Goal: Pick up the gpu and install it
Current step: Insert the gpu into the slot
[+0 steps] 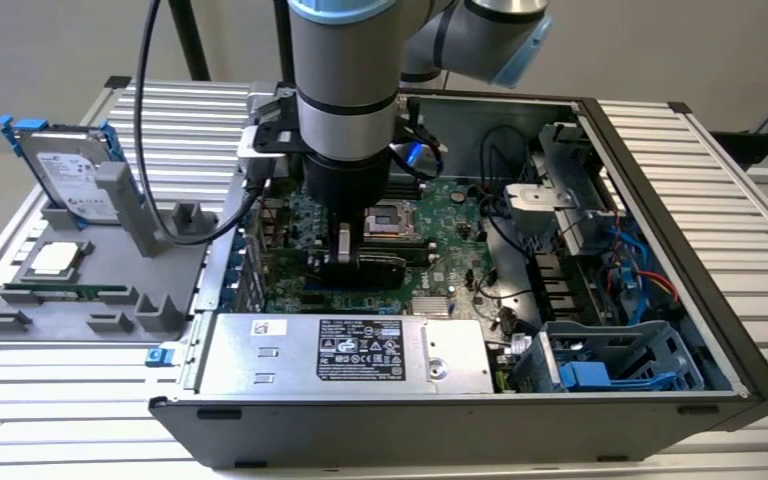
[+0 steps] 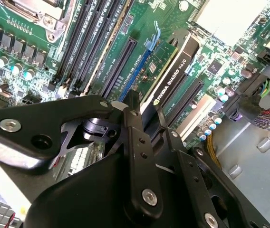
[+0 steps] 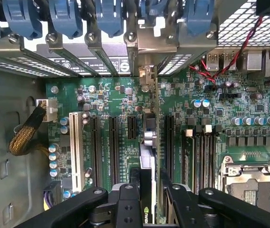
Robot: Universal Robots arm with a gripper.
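Clearly, the gripper (image 2: 142,111) is clamped on the top edge of the gpu (image 2: 173,66), holding it on edge so its connector edge faces the long slots of the motherboard (image 3: 111,99). In the first wrist view the gpu (image 3: 148,142) runs parallel to those slots, its far end pointing at the rear brackets (image 3: 139,38), which suggests alignment for seating. Whether it is fully seated cannot be told. The arm (image 1: 344,90) stands vertical over the left part of the open computer case (image 1: 704,250), wrist pointing straight down. On the worktop, a hard drive (image 1: 71,175) leans in a grey holder by the case.
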